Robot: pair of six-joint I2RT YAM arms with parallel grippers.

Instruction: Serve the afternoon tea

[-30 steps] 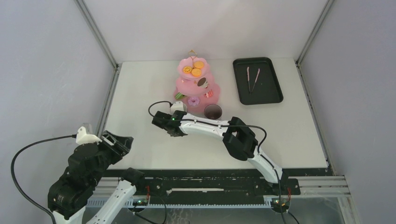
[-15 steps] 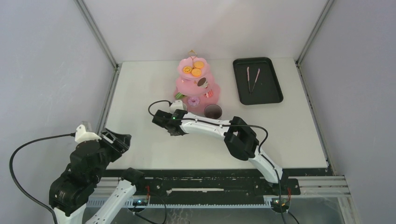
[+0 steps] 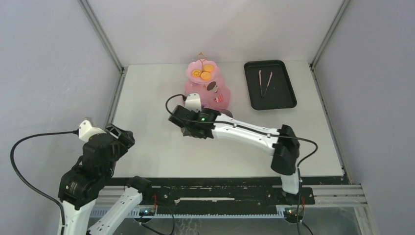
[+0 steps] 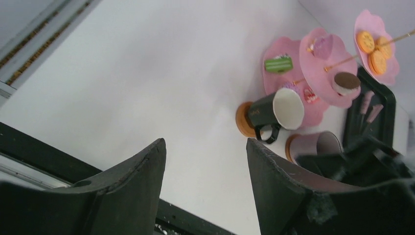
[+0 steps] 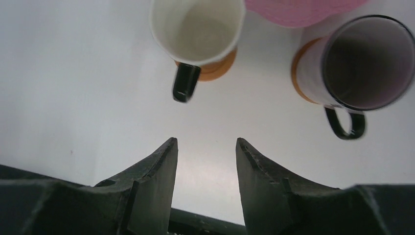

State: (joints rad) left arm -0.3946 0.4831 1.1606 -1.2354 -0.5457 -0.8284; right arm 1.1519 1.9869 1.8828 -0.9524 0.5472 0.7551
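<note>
We see the right gripper (image 5: pixel 205 147) with its jaws apart and nothing between them. Just ahead of its tips, the first mug (image 5: pixel 198 27) sits on a coaster (image 5: pixel 218 68), handle pointing at the fingers, not touching. The second mug (image 5: pixel 367 63) is ahead-right on a second coaster (image 5: pixel 297 73). The cake stand (image 5: pixel 293 10) is beyond both. The left gripper (image 4: pixel 204 147) is spread wide and empty, with both mugs well ahead of it, to the right.

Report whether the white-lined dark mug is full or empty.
Empty: the right wrist view looks down into the white-lined dark mug and shows its bare white bottom.
</note>
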